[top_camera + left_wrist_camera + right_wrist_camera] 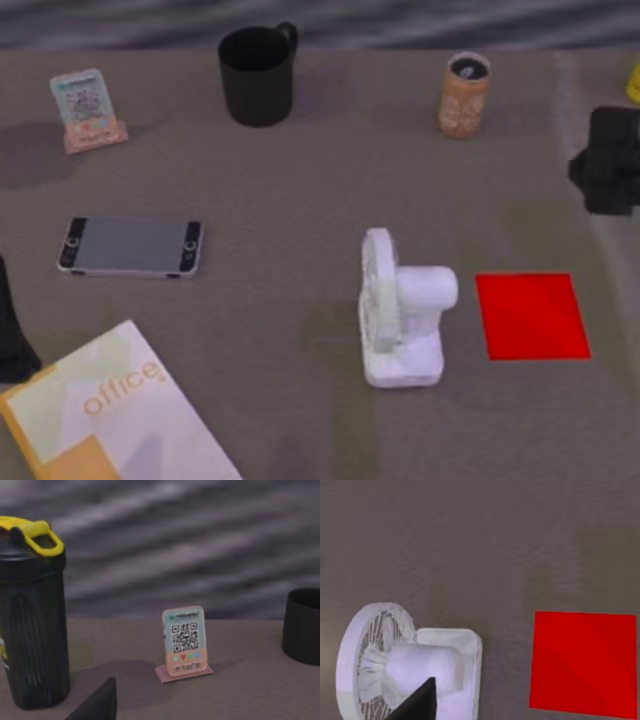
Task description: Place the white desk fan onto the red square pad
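The white desk fan (403,312) stands upright on the table right of centre, its grille facing the left side, and the right wrist view shows it close below as the fan (405,665). Just to its right, a small gap away, lies the red square pad (532,316), also seen as the pad (582,662), with nothing on it. My right gripper (606,162) hovers at the right edge, behind the pad, open and empty; one dark fingertip (422,702) shows over the fan. My left gripper (10,335) is parked at the left edge, open, with one fingertip (100,705) showing.
A black mug (257,75) and a tan can (464,95) stand at the back. At back left is a QR sign (85,110), with a phone (131,246) in front of it. An office booklet (110,415) lies at front left. A black bottle with a yellow lid (32,615) stands near the left gripper.
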`<state>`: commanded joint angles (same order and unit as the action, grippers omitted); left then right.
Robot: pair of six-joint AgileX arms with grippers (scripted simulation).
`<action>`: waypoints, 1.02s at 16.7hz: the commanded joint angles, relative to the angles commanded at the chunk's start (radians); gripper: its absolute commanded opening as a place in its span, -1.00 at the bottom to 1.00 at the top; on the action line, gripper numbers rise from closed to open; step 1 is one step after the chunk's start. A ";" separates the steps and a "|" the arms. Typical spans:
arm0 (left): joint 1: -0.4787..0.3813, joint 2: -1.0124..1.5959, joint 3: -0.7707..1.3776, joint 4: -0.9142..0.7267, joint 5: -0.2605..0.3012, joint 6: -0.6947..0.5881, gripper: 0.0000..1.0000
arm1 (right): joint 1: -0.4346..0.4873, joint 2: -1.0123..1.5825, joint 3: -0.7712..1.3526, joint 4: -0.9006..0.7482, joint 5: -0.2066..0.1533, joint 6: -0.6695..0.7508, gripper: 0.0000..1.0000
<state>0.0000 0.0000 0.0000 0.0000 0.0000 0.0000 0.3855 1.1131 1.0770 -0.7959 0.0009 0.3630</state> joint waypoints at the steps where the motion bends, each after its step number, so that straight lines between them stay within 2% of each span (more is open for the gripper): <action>1: 0.000 0.000 0.000 0.000 0.000 0.000 1.00 | 0.036 0.116 0.110 -0.074 0.000 0.034 1.00; 5: 0.000 0.000 0.000 0.000 0.000 0.000 1.00 | 0.168 0.545 0.520 -0.347 0.001 0.161 1.00; 9: 0.000 0.000 0.000 0.000 0.000 0.000 1.00 | 0.272 0.865 0.829 -0.559 0.001 0.258 1.00; 13: 0.000 0.000 0.000 0.000 0.000 0.000 1.00 | 0.331 1.036 0.993 -0.679 0.001 0.312 1.00; 17: 0.000 0.000 0.000 0.000 0.000 0.000 1.00 | 0.339 1.058 1.015 -0.695 0.001 0.320 1.00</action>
<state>0.0000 0.0000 0.0000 0.0000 0.0000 0.0000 0.7245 2.1708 2.0919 -1.4908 0.0015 0.6828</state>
